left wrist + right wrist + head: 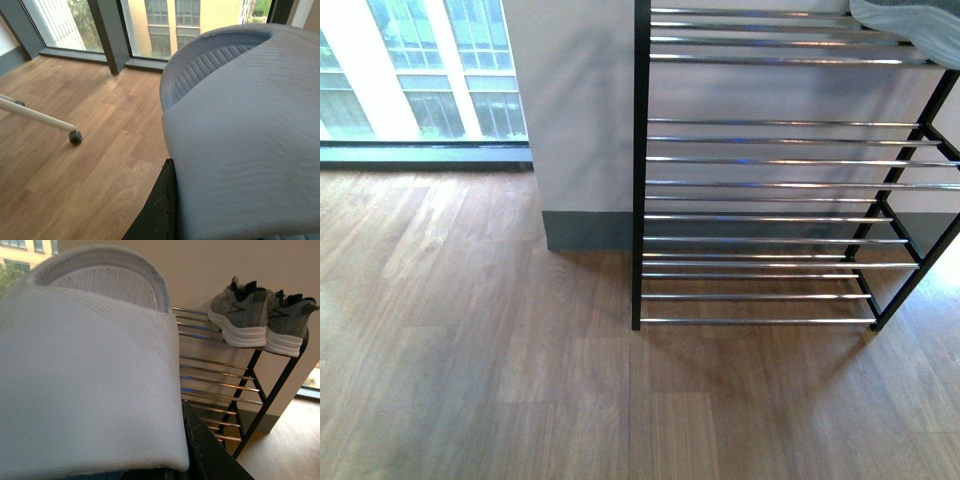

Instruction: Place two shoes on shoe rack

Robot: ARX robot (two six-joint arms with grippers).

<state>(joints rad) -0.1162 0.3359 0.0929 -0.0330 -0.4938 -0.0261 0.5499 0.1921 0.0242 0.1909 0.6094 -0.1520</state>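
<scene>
Left gripper point(159, 212) and right gripper point(200, 452) hid under pale slippers point(85, 380), grip untellable. Shoes point(260, 315) sat upper right on rack point(270, 390), toes frame-left, lengths crossing its bars point(215, 371).

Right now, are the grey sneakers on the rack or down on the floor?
On the rack. Both grey sneakers stand upright on their white soles, side by side on the shoe rack, on its silver bars.

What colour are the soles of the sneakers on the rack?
White, on both sneakers; clearest in the right wrist view.
</scene>
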